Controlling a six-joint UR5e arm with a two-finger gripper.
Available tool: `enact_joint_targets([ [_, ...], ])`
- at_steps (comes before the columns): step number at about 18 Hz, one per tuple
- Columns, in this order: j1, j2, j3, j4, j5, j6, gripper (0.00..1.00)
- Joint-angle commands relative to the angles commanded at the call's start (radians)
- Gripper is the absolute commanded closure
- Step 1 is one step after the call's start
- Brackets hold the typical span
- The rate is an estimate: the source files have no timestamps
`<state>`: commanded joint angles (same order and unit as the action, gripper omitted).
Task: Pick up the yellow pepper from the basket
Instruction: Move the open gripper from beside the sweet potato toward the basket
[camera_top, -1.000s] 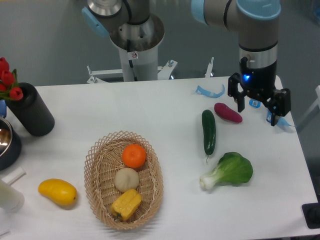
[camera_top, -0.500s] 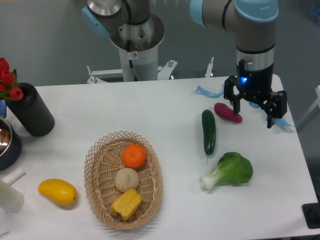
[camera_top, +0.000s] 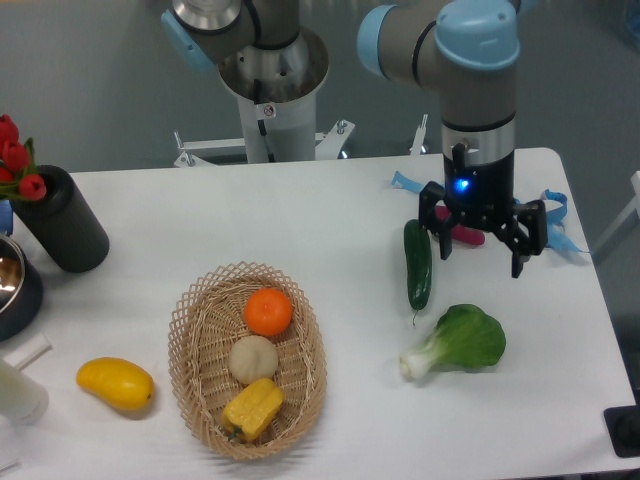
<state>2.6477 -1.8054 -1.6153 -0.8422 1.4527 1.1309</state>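
Your gripper hangs over the right part of the table with its jaws spread wide and nothing between them. It sits high above the table, in front of a purple-red sweet potato, which it partly hides, and just right of the upper end of a dark green cucumber lying lengthwise. Below the gripper you have a leafy bok choy on the table.

The yellow pepper lies in the basket, at the end nearest the camera, well apart from the gripper and to its lower left. In the same basket you can see a pale round onion-like vegetable touching the pepper, and a round orange at the far end.

Outside the basket, to its left, a smooth yellow mango rests on the table. At the far left edge you have a black cylindrical vase holding red tulips, and part of a dark metal bowl.
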Motion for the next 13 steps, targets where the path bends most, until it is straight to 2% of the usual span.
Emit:
enact_joint_targets([
  [2,-0.021,-0.023,0.006,0.003,0.0,-0.104,0.0],
  [7,-0.074,-0.078,0.074,0.005,0.006,-0.334,0.0],
  [10,-0.087,-0.08,0.058,0.005,0.023,-0.39,0.0],
  [13,-0.136,-0.098,0.058,0.006,0.023,-0.391,0.0],
])
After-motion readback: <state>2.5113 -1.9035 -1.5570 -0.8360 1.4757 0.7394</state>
